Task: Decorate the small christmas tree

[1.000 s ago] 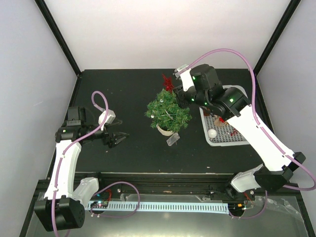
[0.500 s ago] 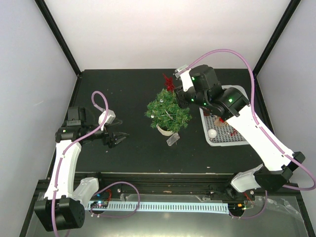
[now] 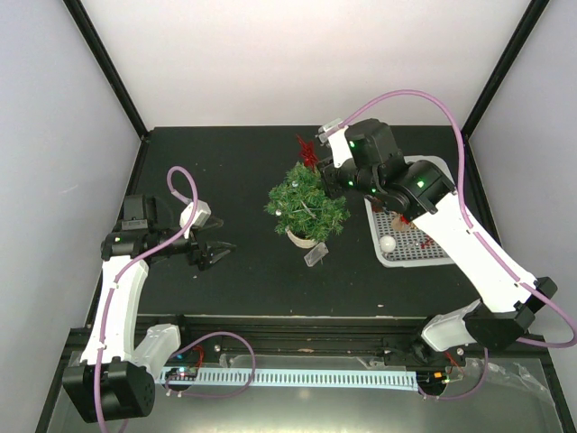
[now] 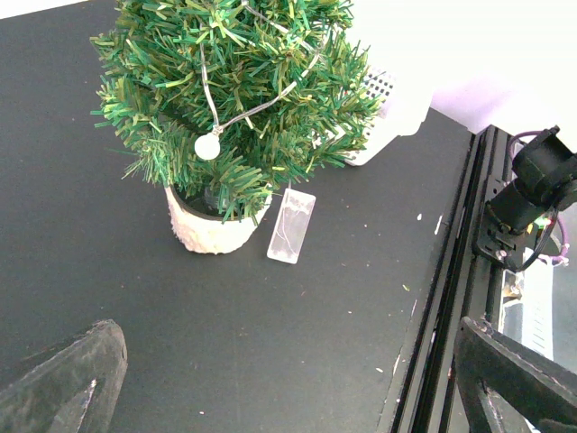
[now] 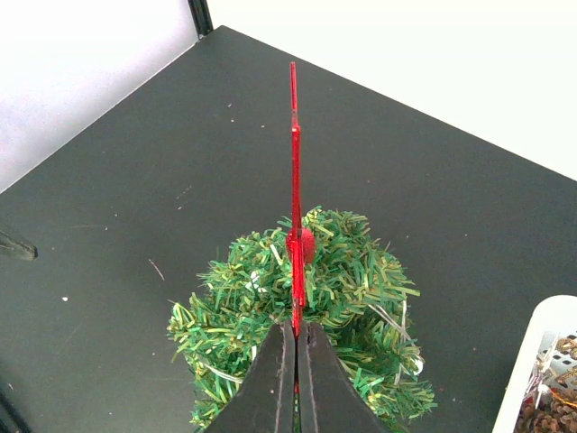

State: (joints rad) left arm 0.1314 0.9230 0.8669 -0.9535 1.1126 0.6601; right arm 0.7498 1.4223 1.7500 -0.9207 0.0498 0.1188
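The small christmas tree [image 3: 306, 204], dark green in a white pot [image 4: 206, 225], stands mid-table with a pale tag [image 3: 315, 255] beside it; it also shows in the left wrist view [image 4: 236, 90] and the right wrist view [image 5: 306, 316]. A white ball [image 4: 207, 146] and silver string hang on it. My right gripper [image 5: 297, 338] is shut on a flat red star ornament [image 5: 294, 207], seen edge-on, held above the tree top; the star also shows in the top view [image 3: 307, 149]. My left gripper [image 3: 223, 252] is open and empty, well left of the tree.
A white mesh basket [image 3: 437, 255] with a white ball [image 3: 388, 244] and other ornaments sits right of the tree, partly under my right arm. The table's front rail [image 4: 451, 298] runs near my left gripper.
My right gripper with the red star has stayed still over the tree. The left arm has not moved.
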